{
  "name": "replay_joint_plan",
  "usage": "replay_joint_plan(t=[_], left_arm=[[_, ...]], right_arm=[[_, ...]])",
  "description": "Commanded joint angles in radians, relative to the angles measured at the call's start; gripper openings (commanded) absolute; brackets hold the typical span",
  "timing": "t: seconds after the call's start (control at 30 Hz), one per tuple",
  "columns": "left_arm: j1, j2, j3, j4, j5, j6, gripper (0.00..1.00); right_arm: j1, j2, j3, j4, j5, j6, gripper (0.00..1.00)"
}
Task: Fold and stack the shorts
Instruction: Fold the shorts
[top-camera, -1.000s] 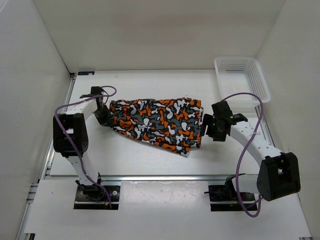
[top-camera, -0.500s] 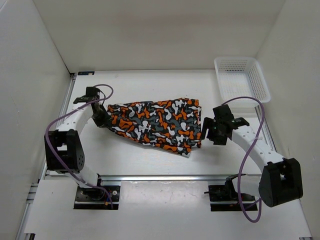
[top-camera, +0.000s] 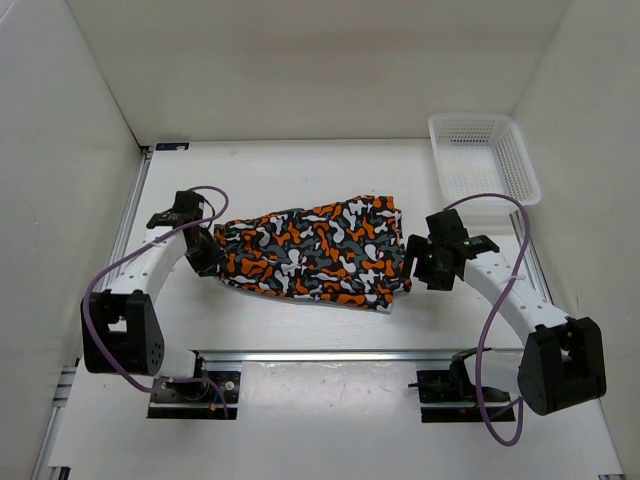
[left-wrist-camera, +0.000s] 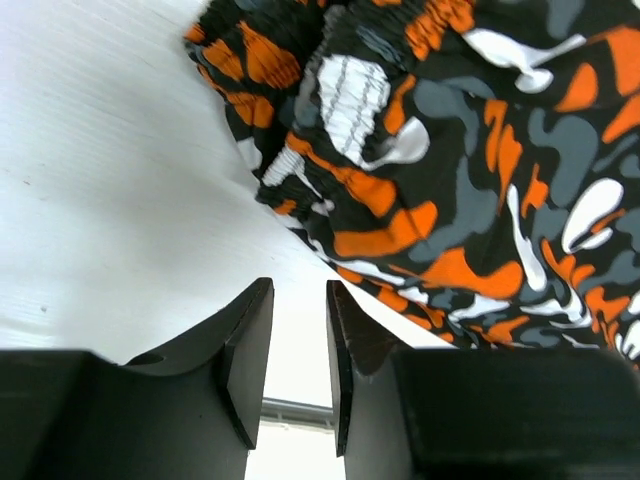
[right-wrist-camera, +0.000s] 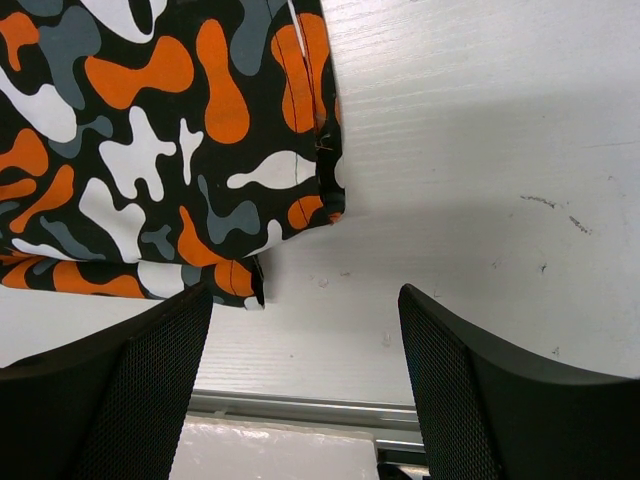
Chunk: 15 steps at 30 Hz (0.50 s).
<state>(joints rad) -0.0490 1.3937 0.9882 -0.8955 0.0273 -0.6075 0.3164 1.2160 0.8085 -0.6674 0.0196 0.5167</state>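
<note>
The shorts (top-camera: 315, 255), with an orange, black, white and grey camouflage print, lie folded flat across the middle of the table. My left gripper (top-camera: 207, 258) sits at their left end. In the left wrist view the jaws (left-wrist-camera: 300, 290) stand a narrow gap apart with only bare table between them, and the gathered waistband (left-wrist-camera: 350, 100) lies just beyond the fingertips. My right gripper (top-camera: 420, 262) is at the right edge of the shorts. In the right wrist view it (right-wrist-camera: 305, 295) is wide open and empty, with the shorts' hem corner (right-wrist-camera: 240, 270) by its left finger.
A white plastic mesh basket (top-camera: 528, 170) stands at the back right corner. White walls close in the table at left, back and right. A metal rail (top-camera: 320, 355) runs along the near edge between the arm bases.
The left gripper has moved toward the near edge, and the left end of the shorts has come with it, turning the cloth. The right gripper has barely shifted.
</note>
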Motion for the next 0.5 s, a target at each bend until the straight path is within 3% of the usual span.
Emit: replay_joint_plan(t=[0.0,0.23,0.4,0.47], left_arm=[[0.0,0.022,0.021,0.026,-0.05,0.003,0.39],[0.0,0.136,0.044,0.081,-0.072,0.012,0.36],[0.0,0.208,0.082,0.101,-0.063,0.022,0.47],[0.0,0.224,0.083,0.11,-0.063,0.022,0.47]], right_arm=[[0.004,-0.035,0.003,-0.012,-0.004,-0.006,0.8],[0.004,-0.046,-0.006,-0.012,-0.004,-0.006,0.8],[0.004,-0.046,-0.006,-0.021,-0.004,-0.015,0.8],[0.004,-0.046,-0.006,-0.021,-0.004,-0.015,0.8]])
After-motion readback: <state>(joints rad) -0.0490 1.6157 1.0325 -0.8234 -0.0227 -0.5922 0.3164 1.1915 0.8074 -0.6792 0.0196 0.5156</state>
